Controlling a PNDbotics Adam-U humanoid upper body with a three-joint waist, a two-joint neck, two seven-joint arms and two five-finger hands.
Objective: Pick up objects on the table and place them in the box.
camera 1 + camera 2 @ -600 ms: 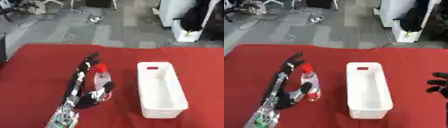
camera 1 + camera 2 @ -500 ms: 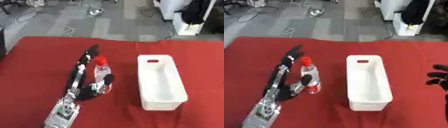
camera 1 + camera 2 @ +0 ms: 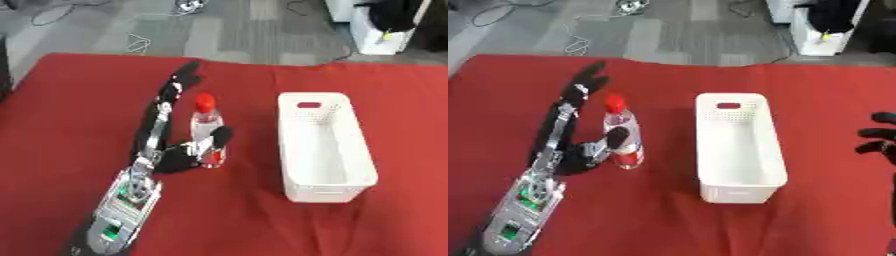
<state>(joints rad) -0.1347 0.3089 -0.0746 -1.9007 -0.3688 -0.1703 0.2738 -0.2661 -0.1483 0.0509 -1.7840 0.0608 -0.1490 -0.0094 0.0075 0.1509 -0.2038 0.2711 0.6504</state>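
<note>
Worktop (image 3: 70,100): covered in red cloth; carries the bottle and the box.
Bottle (image 3: 206,131): clear plastic, red cap, red band on the label near the base; stands upright on the worktop, left of the box and apart from it.
Box (image 3: 325,150): white, oblong, perforated walls with a handle slot at the far end; long axis runs away from the robot; interior shows nothing inside.
Left hand (image 3: 162,117): reaches in from the lower left; fingers extended straight along the left side of the bottle, tips past the cap on the far side; thumb lies in front of the bottle as seen from the cameras, clear of it. Fingers spread, not closed round the bottle.
Right hand (image 3: 878,140): visible at the right edge in the right eye view only, well apart from the box; fingers partly curled, holding nothing.
</note>
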